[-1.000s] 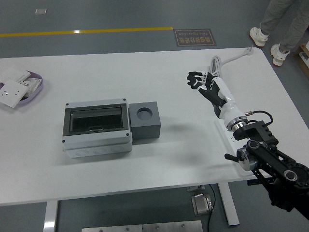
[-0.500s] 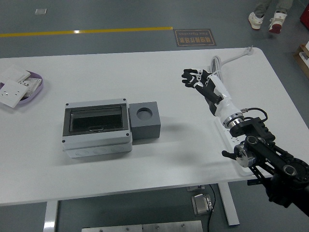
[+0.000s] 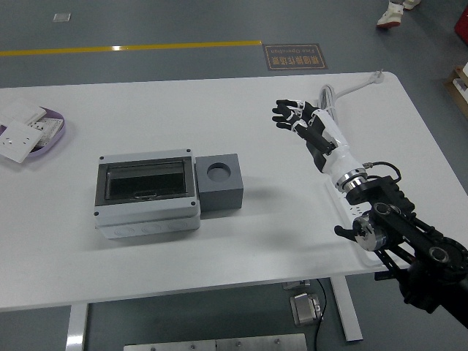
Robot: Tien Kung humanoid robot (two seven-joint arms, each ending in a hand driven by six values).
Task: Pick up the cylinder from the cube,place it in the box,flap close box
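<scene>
A dark grey cube (image 3: 221,181) with a round hole in its top stands on the white table (image 3: 219,110), touching the right side of a light grey box (image 3: 147,193). The box has a dark see-through flap lying shut over its top. No cylinder shows in the hole or elsewhere. My right hand (image 3: 291,115) is open, fingers spread, held above the table to the right of and beyond the cube, well apart from it. It holds nothing. My left arm is out of view.
A purple tray (image 3: 57,136) with white switch plates sits at the table's far left. A white power strip (image 3: 349,206) with its cable (image 3: 344,91) lies under my right forearm. A person's shoe (image 3: 390,14) shows at the top right.
My right hand has moved a little left and farther from me, toward the cube's side. The person at the top right has walked farther off. Box and cube have not moved.
</scene>
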